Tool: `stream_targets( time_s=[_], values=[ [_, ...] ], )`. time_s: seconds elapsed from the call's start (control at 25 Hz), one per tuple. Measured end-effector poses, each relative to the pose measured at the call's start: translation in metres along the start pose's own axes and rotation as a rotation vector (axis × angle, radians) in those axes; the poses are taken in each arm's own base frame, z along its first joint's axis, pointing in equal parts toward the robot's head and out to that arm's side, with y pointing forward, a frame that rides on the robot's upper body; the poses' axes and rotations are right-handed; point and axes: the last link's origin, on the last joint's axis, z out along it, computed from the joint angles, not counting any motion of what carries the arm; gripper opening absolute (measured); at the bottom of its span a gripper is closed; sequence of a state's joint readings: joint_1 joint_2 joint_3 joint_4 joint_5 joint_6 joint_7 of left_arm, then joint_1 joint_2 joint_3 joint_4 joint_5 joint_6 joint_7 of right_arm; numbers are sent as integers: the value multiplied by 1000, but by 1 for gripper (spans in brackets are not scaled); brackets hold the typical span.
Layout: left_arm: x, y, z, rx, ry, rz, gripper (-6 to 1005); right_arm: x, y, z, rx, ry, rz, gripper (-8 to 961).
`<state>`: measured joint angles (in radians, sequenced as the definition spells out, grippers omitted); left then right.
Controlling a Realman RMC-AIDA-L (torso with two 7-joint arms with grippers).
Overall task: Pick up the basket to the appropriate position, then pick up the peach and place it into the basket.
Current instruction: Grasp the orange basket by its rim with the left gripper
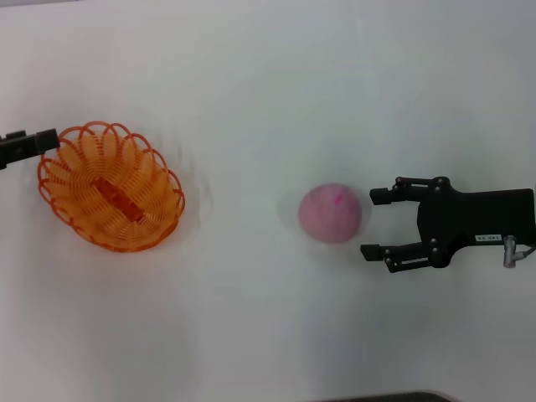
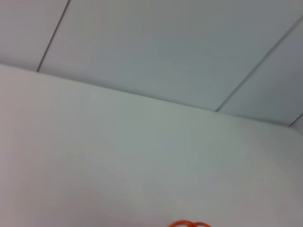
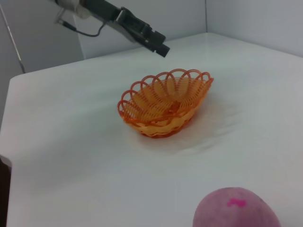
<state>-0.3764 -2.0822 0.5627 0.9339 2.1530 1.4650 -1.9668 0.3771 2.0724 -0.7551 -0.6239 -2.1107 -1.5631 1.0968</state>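
Basket (image 1: 110, 186): orange plastic wire, looped, slightly glossy; flat orange plastic strip in base. Same loops show as open weave in right wrist view (image 3: 165, 102).

Peach (image 1: 331, 213): pale pink, matt, faintly fuzzy skin, small brighter pink mark; surface looks soft, without shine (image 3: 236, 213).

Counter (image 1: 251, 318): white, smooth, dull sheen with soft reflections under basket.

Right gripper (image 1: 373, 224): black hard plastic or metal, matt, jointed links; white label on body.

Left gripper (image 3: 158, 45): black, matt, by basket rim at counter's left edge.
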Motion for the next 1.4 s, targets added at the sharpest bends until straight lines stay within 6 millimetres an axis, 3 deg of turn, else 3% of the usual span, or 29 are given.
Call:
stream_targets(
  time_s=[0.24,0.68,1.4],
  values=[
    [21,10,12,71,-69,176,716,0,0,0,-3,-2,1,898],
    [47,13,38,160,-233,324,717,2,1,-1,-1,3,7,899],
    [47,14,71,204,-445,431,717,2,1,-1,2,4,5,899]
  ],
)
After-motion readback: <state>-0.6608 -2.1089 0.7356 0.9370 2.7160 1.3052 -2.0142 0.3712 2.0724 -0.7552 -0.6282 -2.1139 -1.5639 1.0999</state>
